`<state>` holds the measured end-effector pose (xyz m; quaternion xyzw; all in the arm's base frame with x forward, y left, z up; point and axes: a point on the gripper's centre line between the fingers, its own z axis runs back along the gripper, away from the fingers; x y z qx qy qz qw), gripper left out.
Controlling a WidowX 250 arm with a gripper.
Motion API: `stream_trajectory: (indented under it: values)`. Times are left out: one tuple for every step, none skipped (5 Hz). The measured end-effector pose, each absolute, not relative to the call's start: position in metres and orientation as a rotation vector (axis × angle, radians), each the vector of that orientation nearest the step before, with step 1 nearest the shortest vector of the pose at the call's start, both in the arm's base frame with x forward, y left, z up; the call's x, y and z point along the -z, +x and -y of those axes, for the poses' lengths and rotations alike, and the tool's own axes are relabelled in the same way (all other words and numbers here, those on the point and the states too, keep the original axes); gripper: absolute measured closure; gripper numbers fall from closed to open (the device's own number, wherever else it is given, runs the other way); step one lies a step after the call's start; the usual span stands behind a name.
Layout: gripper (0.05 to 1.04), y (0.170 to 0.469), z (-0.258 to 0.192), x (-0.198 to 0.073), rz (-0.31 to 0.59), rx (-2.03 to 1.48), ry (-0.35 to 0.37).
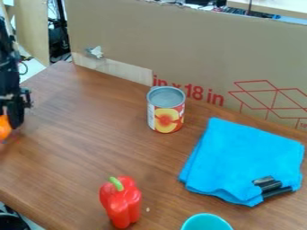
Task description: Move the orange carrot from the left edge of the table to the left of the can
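One can [166, 110] before cardboard [180, 45], pepper [121, 203], blue cloth [243, 157], cup [207, 223], fingers [16, 117] beside orange object [4, 128], opening and hold unclear

arm [9, 67], orange thing [4, 127]: cut by left edge | teal cup [207, 222]: cut by bottom edge

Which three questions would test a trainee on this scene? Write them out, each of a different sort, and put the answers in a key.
1. True or false: the can stands nearer to the cardboard than the red pepper does.

2. Fill in the missing colour: a black item lies on the ____ cloth.

3. Choose one: what colour is the thing at the end effector, by the left edge of the view?
a) green
b) orange
c) purple

Key: 1 true; 2 blue; 3 b
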<state>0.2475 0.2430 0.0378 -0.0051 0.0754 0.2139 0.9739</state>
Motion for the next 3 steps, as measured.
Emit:
stream_trajectory:
  values:
    - [0.526,0.275,-0.233,-0.055,-0.086,-0.466,-0.066]
    - [0.526,0.312,-0.219,-0.060,-0.045,-0.473,-0.131]
    - [0.526,0.335,-0.222,-0.054,-0.027,-0.543,-0.150]
